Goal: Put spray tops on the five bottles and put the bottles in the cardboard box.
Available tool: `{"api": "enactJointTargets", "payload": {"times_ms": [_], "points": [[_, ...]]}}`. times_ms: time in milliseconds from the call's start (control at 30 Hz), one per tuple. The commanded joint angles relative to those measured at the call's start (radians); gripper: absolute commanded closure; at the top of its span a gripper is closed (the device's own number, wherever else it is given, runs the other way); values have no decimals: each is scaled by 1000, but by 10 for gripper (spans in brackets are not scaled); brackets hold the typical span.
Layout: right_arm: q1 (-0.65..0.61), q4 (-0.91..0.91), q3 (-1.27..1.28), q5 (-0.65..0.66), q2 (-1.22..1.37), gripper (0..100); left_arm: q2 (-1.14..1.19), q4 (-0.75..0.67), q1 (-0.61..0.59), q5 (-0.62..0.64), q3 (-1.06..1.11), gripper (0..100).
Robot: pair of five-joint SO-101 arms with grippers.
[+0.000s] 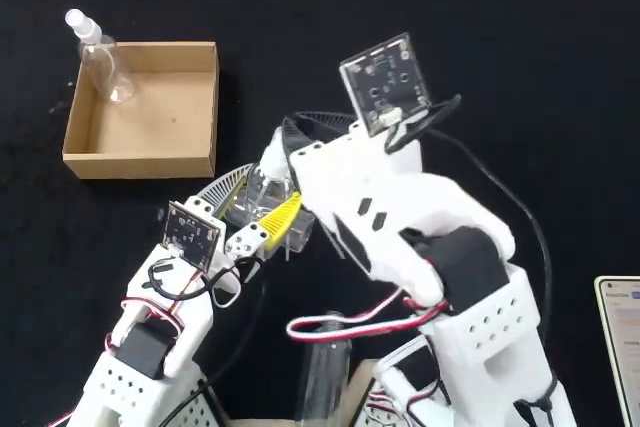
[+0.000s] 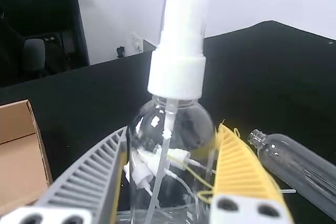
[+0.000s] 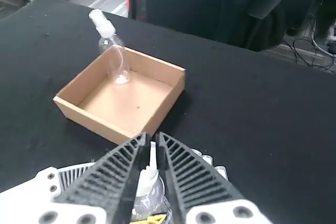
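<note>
Both arms at one bottle [image 2: 184,148] mid-table.
Left gripper [image 2: 171,131] clamps its body, right gripper [image 3: 150,141] is shut near the spray top [image 2: 177,66]; capped bottle [image 1: 105,69] leans in cardboard box [image 1: 140,164].

A held bottle [image 1: 262,187], partly covered or cropped
From above, the right arm [image 1: 400,207] covers a small part of the held bottle in the left gripper [image 1: 255,202]. In the left wrist view its base, a loose bottle [image 2: 294,163] lying nearby and the cardboard box [image 2: 18,145] run off the picture's edge. In the right wrist view the right gripper [image 3: 151,137] covers much of the spray top [image 3: 150,167], and whether they touch cannot be told
</note>
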Motion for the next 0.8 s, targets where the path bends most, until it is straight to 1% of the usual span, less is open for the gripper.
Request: {"api": "enactJointTargets", "payload": {"times_ms": [0, 200, 433, 767], "points": [[15, -5, 15, 6, 19, 975, -12, -25, -10, 3, 15, 830], [9, -5, 35, 6, 21, 975, -12, -25, -7, 3, 16, 830], [-115, 2, 36, 6, 25, 976, -12, -23, -7, 3, 16, 830], [-115, 8, 27, 6, 16, 976, -12, -21, -10, 3, 16, 830]]}}
